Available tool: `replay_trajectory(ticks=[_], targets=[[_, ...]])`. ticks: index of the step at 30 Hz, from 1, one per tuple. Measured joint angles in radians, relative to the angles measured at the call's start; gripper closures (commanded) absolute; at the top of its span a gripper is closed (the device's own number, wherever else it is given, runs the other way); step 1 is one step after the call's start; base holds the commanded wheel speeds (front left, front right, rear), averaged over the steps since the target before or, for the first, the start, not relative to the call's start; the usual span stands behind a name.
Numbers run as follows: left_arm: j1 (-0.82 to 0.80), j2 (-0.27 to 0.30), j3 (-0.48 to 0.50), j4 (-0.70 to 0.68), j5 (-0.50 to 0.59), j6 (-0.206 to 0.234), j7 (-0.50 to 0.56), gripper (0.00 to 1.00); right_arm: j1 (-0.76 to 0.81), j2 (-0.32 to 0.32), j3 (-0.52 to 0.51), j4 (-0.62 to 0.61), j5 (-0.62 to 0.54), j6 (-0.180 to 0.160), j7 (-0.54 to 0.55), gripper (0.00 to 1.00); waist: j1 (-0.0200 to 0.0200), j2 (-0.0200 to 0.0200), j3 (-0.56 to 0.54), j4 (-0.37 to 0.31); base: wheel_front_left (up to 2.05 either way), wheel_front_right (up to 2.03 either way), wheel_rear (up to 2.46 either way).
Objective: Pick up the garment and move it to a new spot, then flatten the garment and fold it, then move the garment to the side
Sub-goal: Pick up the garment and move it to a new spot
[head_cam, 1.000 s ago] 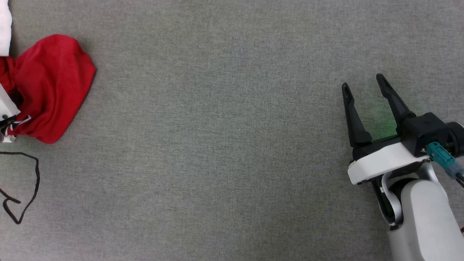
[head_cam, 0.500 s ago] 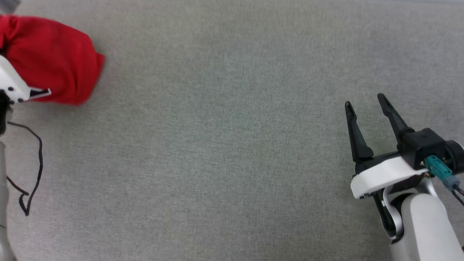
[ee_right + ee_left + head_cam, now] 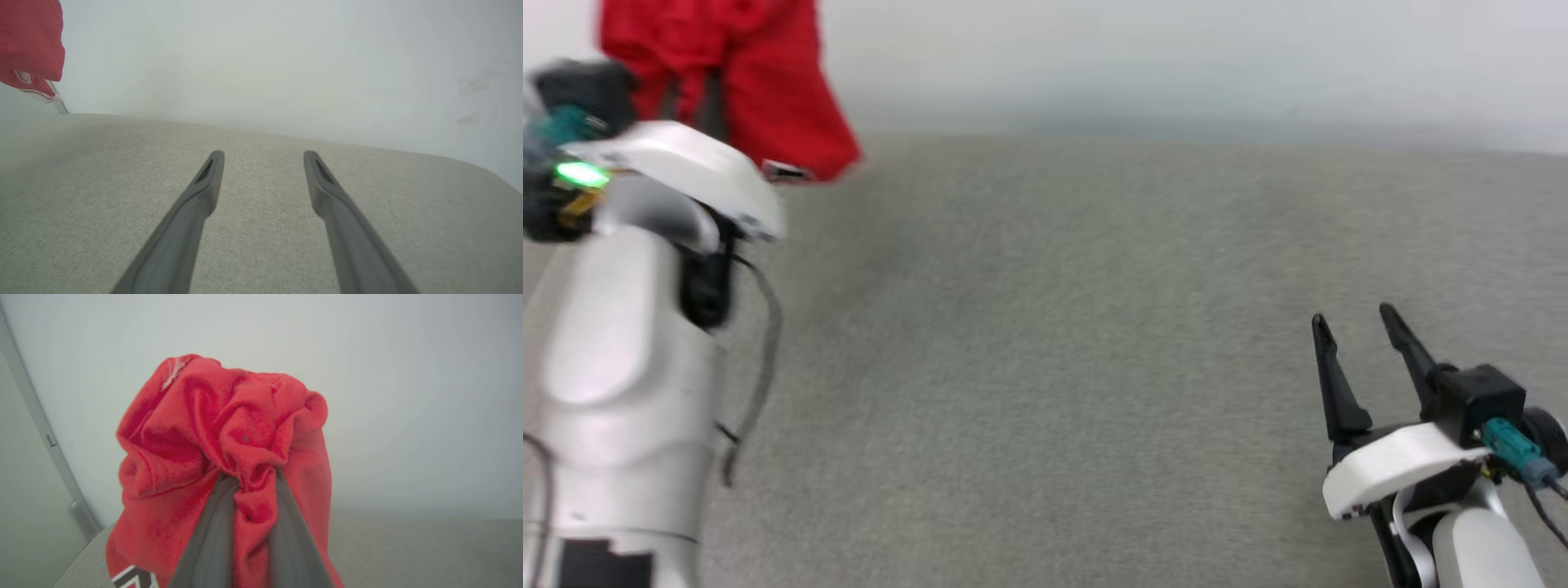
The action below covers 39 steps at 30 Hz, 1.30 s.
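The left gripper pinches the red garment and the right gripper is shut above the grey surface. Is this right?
No: the right gripper is open, not shut; the right wrist view shows its fingers wide apart above the grey surface. The left gripper does pinch the garment.

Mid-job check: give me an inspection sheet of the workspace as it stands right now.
Surface: grey fabric surface, flat, nothing lying on the part in view.
Job's things: red garment, bunched and raised, hanging from the left pincer; in the right wrist view its lower edge looks clear of the surface.
Clutter: nothing seen.
Grippers: left pincer shut on a fold of the garment; right pincer open, empty, well above the surface.
Cables: dark cable hanging loose beside the left forearm; teal connector with its lead at the right wrist.
Surroundings: pale wall behind the surface; grey upright strip at the left in the left wrist view.
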Motion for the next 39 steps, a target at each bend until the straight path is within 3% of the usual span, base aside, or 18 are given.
replay_trajectory(ticks=[12,17,23,24,25,26,27,32,39], targets=[[0.253,-0.242,-0.14,-0.219,-0.062,-0.001,-0.018,1.0,0.093,0.001,-0.017,-0.055,0.018,0.0,0.053,0.0,-0.0001,0.0,-0.1,-0.19,0.0,0.0,0.0],[0.408,-0.268,-0.244,-0.274,-0.113,0.008,-0.007,1.0,0.121,0.0,-0.03,-0.079,0.028,0.0,0.07,0.0,0.0,0.0,-0.094,-0.246,0.0,0.0,0.0],[0.578,-0.272,-0.362,-0.225,-0.138,0.056,0.015,1.0,0.127,0.001,-0.038,-0.09,0.036,0.0,0.071,0.0,0.0001,0.0,-0.058,-0.247,0.0,0.0,0.0],[0.594,-0.271,-0.374,-0.212,-0.137,0.063,0.015,0.89,0.127,0.0,-0.035,-0.09,0.038,0.0,0.071,0.0,0.0001,0.0,-0.056,-0.242,0.0,0.0,0.0],[0.607,-0.271,-0.383,-0.201,-0.135,0.068,0.015,0.59,0.127,0.0,-0.033,-0.09,0.04,0.0,0.071,0.0,0.0001,0.0,-0.055,-0.238,0.0,0.0,0.0],[0.619,-0.271,-0.39,-0.19,-0.138,0.068,0.015,0.08,0.127,0.001,-0.03,-0.088,0.042,0.0,0.07,0.0,0.0001,0.0,-0.055,-0.232,0.0,0.0,0.0],[0.624,-0.27,-0.404,-0.183,-0.131,0.067,0.015,0.0,0.127,0.001,-0.032,-0.086,0.042,0.0,0.069,0.0,0.0001,0.0,-0.055,-0.225,0.0,0.0,0.0],[0.623,-0.266,-0.421,-0.211,-0.09,0.076,-0.06,0.0,0.128,0.001,-0.028,-0.071,0.044,0.0,0.061,0.0,0.0001,0.0,-0.079,-0.193,0.0,0.0,0.0],[0.621,-0.237,-0.399,-0.338,-0.044,0.137,-0.135,0.0,0.147,0.001,-0.043,-0.068,0.043,0.0,0.062,0.0,0.0001,0.0,-0.125,-0.144,0.0,0.0,0.0]])
